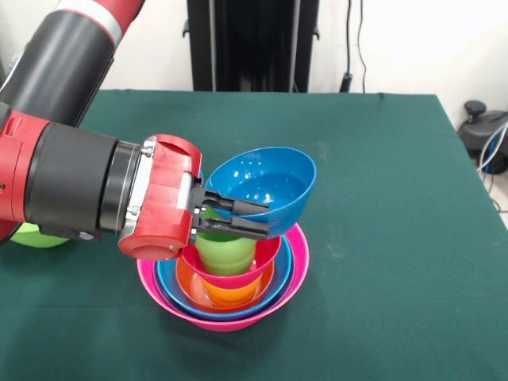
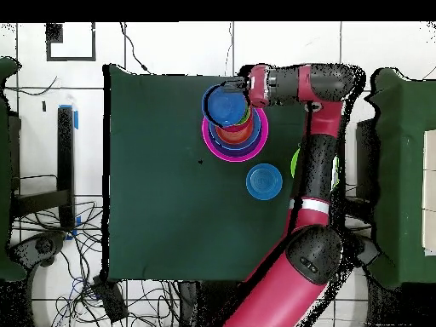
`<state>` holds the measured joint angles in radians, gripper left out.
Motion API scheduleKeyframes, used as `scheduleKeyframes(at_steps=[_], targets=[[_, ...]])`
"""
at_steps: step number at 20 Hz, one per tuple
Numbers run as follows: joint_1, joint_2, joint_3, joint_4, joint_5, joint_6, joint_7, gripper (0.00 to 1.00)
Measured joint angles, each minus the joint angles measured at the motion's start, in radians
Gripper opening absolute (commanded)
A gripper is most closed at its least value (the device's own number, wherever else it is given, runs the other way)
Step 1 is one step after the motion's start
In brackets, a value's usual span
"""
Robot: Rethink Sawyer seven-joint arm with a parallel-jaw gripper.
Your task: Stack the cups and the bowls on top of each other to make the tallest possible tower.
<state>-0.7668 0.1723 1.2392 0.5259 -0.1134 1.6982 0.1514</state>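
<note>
Dark green cloth covers the table (image 1: 381, 198), with a pale wall and a black stand behind it, and cables trailing over the tiled floor around it in the overhead view. Near the table's front edge in the front view stands the tower (image 1: 226, 290): a big pink bowl (image 1: 295, 274) outermost, a sky blue bowl (image 1: 168, 284) nested inside it, then an orange bowl (image 1: 230, 292), a red-pink bowl (image 1: 266, 254) above that, and a lime green cup (image 1: 226, 252) rising from the middle. The red and black arm reaches across from the left of the front view, and its gripper (image 1: 238, 218) lies level over the stack. Its black fingers (image 1: 242, 208) are nearly closed, pinching the near rim of a dark blue bowl (image 1: 266, 186), one finger inside the wall and one outside. That bowl is tilted, its mouth turned up and toward the camera, its lower side just over the cup and the red-pink rim; whether it touches them I cannot tell. A lime green bowl (image 1: 36, 236) peeks out beneath the arm at the left edge. From overhead, a further blue bowl (image 2: 264, 181) sits apart on the cloth, near the tower and beside the arm
</note>
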Motion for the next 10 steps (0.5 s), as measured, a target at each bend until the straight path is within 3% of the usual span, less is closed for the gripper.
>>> scheduleKeyframes(at_steps=[10], targets=[[0.001, 0.001, 0.0, -0.017, -0.003, 0.023, 0.0, 0.0]])
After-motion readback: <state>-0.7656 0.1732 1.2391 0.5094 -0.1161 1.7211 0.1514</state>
